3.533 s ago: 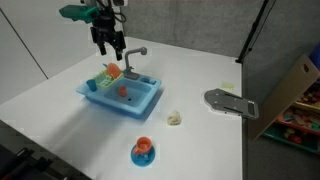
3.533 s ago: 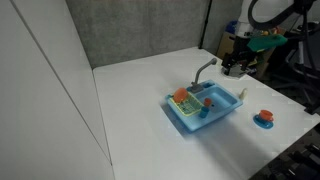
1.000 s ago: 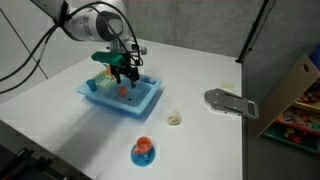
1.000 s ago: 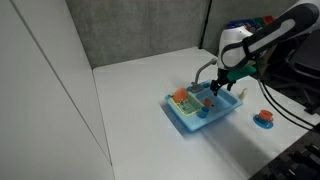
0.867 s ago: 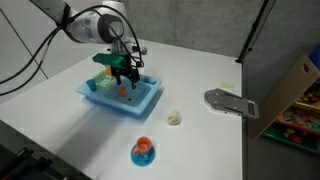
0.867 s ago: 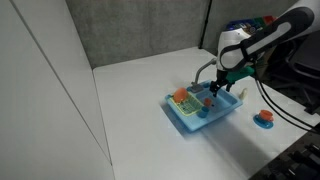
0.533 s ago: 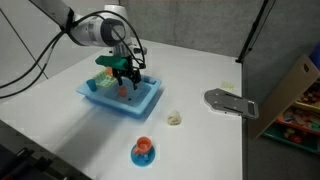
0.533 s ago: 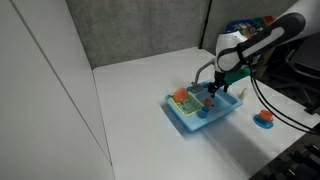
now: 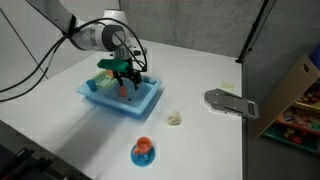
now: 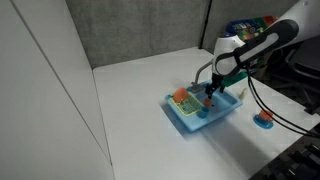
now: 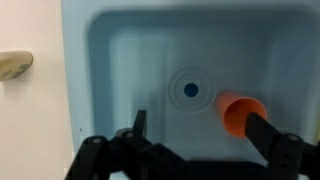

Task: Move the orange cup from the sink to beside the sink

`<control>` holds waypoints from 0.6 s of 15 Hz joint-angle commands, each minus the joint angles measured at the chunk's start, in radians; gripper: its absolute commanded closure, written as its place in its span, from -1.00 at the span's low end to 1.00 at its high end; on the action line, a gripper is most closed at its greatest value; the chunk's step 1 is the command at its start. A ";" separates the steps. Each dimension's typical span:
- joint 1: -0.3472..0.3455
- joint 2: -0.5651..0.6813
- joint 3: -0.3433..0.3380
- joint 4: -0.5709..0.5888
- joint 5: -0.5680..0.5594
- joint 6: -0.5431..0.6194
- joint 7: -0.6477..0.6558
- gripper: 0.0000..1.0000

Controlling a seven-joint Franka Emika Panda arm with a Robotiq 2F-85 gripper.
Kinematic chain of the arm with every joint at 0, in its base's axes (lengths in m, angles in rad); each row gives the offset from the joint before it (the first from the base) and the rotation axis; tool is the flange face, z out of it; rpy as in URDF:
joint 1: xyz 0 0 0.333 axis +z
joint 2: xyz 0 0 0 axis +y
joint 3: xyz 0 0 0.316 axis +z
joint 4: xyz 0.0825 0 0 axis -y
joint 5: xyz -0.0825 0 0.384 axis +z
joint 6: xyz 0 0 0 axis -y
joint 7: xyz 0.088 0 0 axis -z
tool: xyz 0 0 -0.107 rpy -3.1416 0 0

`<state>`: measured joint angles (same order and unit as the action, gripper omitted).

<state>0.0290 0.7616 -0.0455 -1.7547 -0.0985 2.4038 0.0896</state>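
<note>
My gripper (image 11: 200, 140) hangs low over the sink (image 11: 110, 60), jaws apart and holding nothing. In the wrist view the cup (image 11: 240, 112) sits on the basin floor, just past the drain (image 11: 190, 88). It is off to one side of my opening, in line with one of my fingers (image 11: 268, 133) rather than centred between them. In both exterior views my gripper (image 9: 122, 80) is just above the sink (image 9: 100, 100), and the cup still shows beside it.

I judge the cup to be very light, stiff plastic with a smooth, slick wall. It looks too small to resist a nudge, so a finger that touches it first would likely push it across the basin or tip it. I would shift sideways until it stands midway between the fingers. Then I would close across its round body, low on the wall, with gentle force. Too hard a squeeze on a tapered side could pop it out upward. Whether it stands upright or lies over, I cannot tell from here.
</note>
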 commanded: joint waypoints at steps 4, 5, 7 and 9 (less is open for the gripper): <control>-0.011 0.020 0.013 0.017 0.012 0.007 -0.038 -1.00; -0.010 0.024 0.013 0.018 0.011 0.006 -0.040 -1.00; -0.011 0.031 0.014 0.022 0.011 0.006 -0.046 -1.00; -0.011 0.042 0.015 0.030 0.011 0.004 -0.048 -1.00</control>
<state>0.0288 0.7816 -0.0398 -1.7546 -0.0984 2.4088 0.0720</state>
